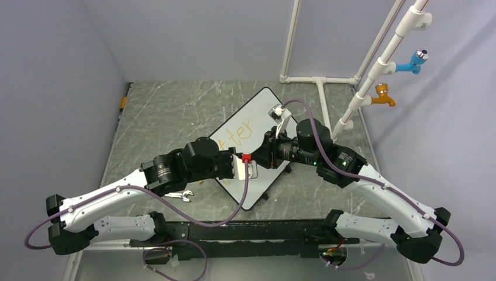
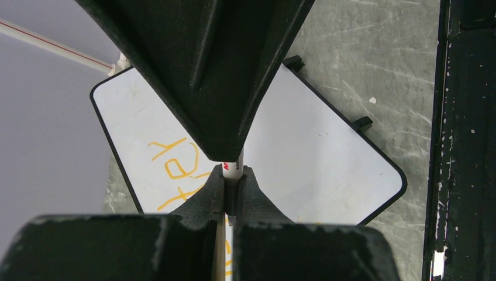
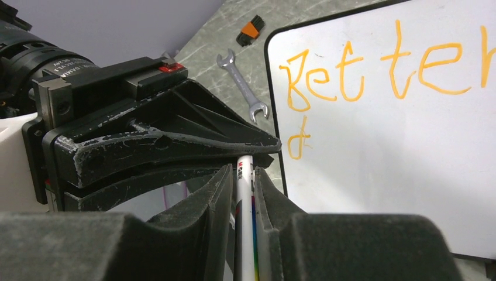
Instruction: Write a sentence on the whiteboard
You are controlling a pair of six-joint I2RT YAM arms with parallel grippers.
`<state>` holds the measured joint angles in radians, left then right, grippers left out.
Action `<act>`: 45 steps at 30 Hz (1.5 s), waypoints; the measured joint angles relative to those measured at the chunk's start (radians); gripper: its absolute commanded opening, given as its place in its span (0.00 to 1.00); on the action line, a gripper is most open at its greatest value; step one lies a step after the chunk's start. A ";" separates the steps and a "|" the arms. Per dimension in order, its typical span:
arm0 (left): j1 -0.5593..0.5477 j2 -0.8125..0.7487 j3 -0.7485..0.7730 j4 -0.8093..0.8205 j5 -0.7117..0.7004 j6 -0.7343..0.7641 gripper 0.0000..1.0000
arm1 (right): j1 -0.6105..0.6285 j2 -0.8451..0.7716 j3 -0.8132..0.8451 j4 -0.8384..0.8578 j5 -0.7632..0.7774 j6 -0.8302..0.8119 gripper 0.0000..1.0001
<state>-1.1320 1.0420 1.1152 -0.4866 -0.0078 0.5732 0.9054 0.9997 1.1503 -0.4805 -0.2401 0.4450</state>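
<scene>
Right up close in the left wrist view, my left pincer [image 2: 233, 190] fills the bottom of the frame. Its two black fingers are pressed together on a white marker [image 2: 232, 171], which pokes up from between their tips.

In the right wrist view, my right pincer [image 3: 243, 173] is at the bottom of the frame. Its fingers stand on both sides of the same marker, very close to it. I cannot tell if they squeeze it or only sit beside it. In the left wrist view, this pincer is the big black shape coming down from the top of the frame.

Both pincers meet at the one marker, over the whiteboard [image 1: 258, 109]. The whiteboard lies flat on the gray scratched table [image 1: 169, 111], turned like a diamond, in the middle of the top view.

The sentence [image 3: 398, 57] is orange. It reads "Better" at the upper right of the right wrist view, with one small "d" under the "B".

A silver wrench [image 3: 241, 85] lies on the table near the board's left edge, at the top middle of that frame. A small orange and black thing [image 3: 250, 30] lies just past it.
</scene>
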 measured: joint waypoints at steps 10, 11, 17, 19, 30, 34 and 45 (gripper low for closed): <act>0.005 -0.006 0.003 -0.006 -0.017 -0.021 0.00 | -0.005 0.014 -0.002 0.037 -0.004 0.019 0.20; 0.006 -0.006 0.003 -0.012 -0.021 -0.021 0.00 | -0.007 0.020 -0.002 0.039 -0.008 0.019 0.20; 0.008 -0.006 0.004 -0.036 -0.036 -0.021 0.00 | -0.011 0.043 -0.002 0.048 -0.030 0.019 0.22; 0.008 -0.006 0.004 -0.039 -0.041 -0.021 0.00 | -0.013 0.047 -0.002 0.050 -0.035 0.019 0.23; 0.011 0.003 0.019 -0.077 -0.055 -0.017 0.00 | -0.016 0.067 -0.006 0.064 -0.077 0.019 0.29; 0.011 0.008 0.019 -0.081 -0.056 -0.018 0.00 | -0.019 0.068 -0.013 0.067 -0.080 0.019 0.25; 0.011 0.017 0.026 -0.113 -0.071 -0.017 0.00 | -0.026 0.077 -0.037 0.091 -0.085 0.019 0.00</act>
<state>-1.1206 1.0588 1.1412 -0.5995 -0.0788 0.5560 0.8795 1.0771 1.1133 -0.3897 -0.3248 0.4641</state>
